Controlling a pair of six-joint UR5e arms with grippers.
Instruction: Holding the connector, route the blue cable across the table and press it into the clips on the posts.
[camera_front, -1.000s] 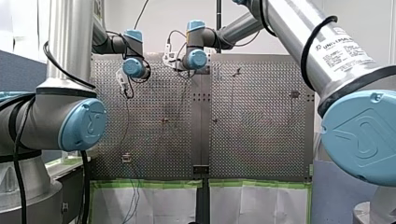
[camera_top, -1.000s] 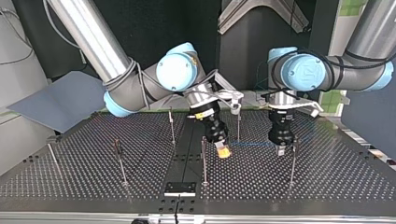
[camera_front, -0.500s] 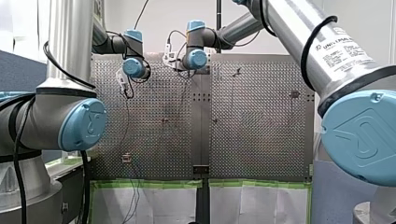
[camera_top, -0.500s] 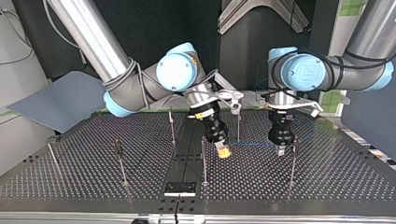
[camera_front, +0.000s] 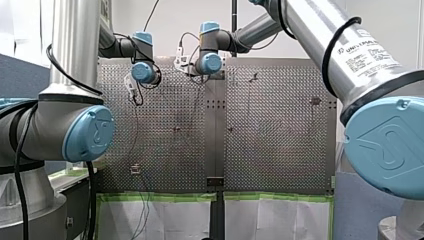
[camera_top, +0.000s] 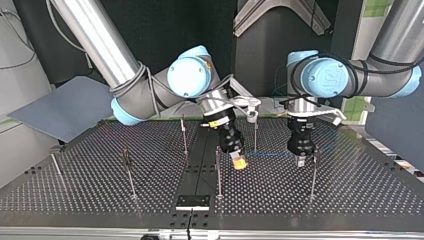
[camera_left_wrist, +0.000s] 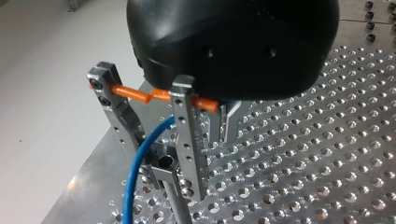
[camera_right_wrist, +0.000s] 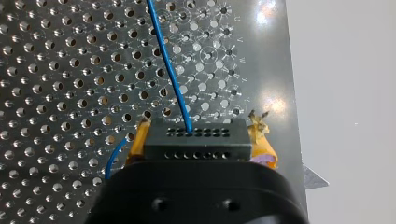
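In the right wrist view my right gripper (camera_right_wrist: 198, 140), with yellow pads (camera_right_wrist: 138, 140), is shut on the black connector (camera_right_wrist: 196, 139). The blue cable (camera_right_wrist: 170, 70) leaves the connector and runs ahead over the perforated table. In the top view this gripper (camera_top: 240, 163) hangs low beside a thin post (camera_top: 218, 172). From there the cable (camera_top: 270, 154) stretches level to my left gripper (camera_top: 301, 160). The left wrist view shows my left gripper's metal fingers (camera_left_wrist: 219, 123) shut just behind a clip post (camera_left_wrist: 187, 140). The cable (camera_left_wrist: 137, 168) rises past that post toward them.
Several thin posts stand across the table, among them three (camera_top: 184, 135), (camera_top: 255, 132), (camera_top: 313, 175) near the grippers and one (camera_top: 129, 175) at the top view's left. A black plate (camera_top: 192, 201) sits at the near edge. An orange pin (camera_left_wrist: 135, 94) bridges the clip brackets.
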